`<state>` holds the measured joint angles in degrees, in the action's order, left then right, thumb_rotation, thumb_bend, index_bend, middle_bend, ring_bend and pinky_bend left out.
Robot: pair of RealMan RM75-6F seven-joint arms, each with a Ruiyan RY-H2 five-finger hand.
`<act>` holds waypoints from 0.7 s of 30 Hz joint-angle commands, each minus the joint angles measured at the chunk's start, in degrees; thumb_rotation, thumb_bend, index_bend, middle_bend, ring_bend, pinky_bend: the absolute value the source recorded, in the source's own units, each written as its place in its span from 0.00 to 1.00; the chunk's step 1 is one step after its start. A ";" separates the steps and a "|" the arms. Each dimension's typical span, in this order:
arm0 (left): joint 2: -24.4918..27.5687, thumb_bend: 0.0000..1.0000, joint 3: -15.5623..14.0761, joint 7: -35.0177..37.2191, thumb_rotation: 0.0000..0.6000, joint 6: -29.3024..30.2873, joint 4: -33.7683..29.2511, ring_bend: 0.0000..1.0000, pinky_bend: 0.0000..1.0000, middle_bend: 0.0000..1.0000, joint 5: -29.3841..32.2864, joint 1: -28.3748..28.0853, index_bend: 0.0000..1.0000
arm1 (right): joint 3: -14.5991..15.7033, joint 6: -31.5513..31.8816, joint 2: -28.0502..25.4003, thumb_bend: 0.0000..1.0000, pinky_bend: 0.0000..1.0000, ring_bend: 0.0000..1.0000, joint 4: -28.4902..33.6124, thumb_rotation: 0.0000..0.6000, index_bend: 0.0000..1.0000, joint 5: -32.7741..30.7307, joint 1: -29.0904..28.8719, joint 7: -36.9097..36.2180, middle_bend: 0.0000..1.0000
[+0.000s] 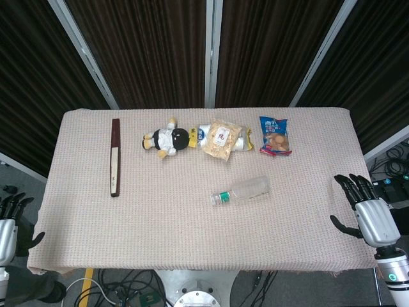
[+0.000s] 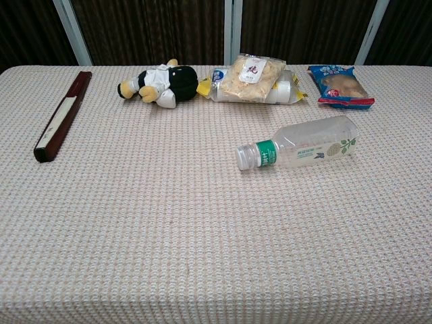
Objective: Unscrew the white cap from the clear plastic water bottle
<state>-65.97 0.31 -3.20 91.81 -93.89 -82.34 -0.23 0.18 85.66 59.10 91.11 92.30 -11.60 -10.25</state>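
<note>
Nearest you, both hands sit off the worktop's (image 1: 96,243) front corners. Your right hand (image 1: 367,211) is beside the right edge, palm down-ish, fingers spread apart, holding nothing. Your left hand (image 1: 9,224) is only partly in frame at the left edge of the head view; the dark fingers look apart w/ nothing in them, but most of the hand is cut off. Neither hand shows in the chest view.

Next out, right of centre: the clear water bottle (image 2: 307,147) lies on its side on the woven cloth, well apart from both hands. Its white cap (image 2: 246,157) is on and points left and slightly toward you; a green band sits just behind the cap, base points right and away.

On the left side, a long dark folded fan (image 2: 62,116) lies roughly front-to-back, by itself.

Far row, left to right: a black-and-white plush toy (image 2: 160,84) on its side, then a clear snack bag (image 2: 253,77) lying over another packet, touching or nearly touching the plush, then a blue snack packet (image 2: 339,85) a bit apart to the right.

Behind the worktop: dark curtain panels w/ pale frame bars.
</note>
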 commanded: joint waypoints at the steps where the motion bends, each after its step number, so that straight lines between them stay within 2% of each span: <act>1: -0.23 0.14 0.14 0.15 1.00 0.42 0.12 0.07 0.03 0.11 -0.32 0.48 0.21 | -0.31 0.57 0.27 0.19 0.00 0.00 -0.23 1.00 0.00 0.29 0.41 -0.11 0.10; 7: -0.73 0.14 0.45 -0.11 1.00 1.16 0.73 0.07 0.03 0.11 -1.30 0.89 0.21 | -0.54 -0.43 0.32 0.19 0.00 0.00 -0.08 1.00 0.00 1.41 -0.29 -2.18 0.11; 10: -1.02 0.14 0.86 0.06 1.00 1.48 0.88 0.07 0.03 0.11 -1.65 0.92 0.21 | -1.27 -3.79 0.48 0.19 0.01 0.00 0.24 1.00 0.00 1.90 -2.87 -3.43 0.12; 16: -1.09 0.13 1.25 -0.47 1.00 1.27 0.86 0.07 0.03 0.12 -2.30 0.71 0.24 | -3.42 -19.08 1.94 0.19 0.02 0.00 1.02 1.00 0.00 -0.19 -12.29 1.83 0.13; 21: -0.77 0.12 1.50 -0.40 1.00 0.77 0.22 0.07 0.03 0.12 -1.63 0.92 0.24 | -5.67 -31.44 6.20 0.19 0.02 0.00 -0.34 1.00 0.00 -3.85 -20.40 7.36 0.13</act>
<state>-66.81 1.76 -3.56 92.70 -93.58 -84.13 0.64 -3.41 62.11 62.03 91.62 91.32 -25.76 -7.39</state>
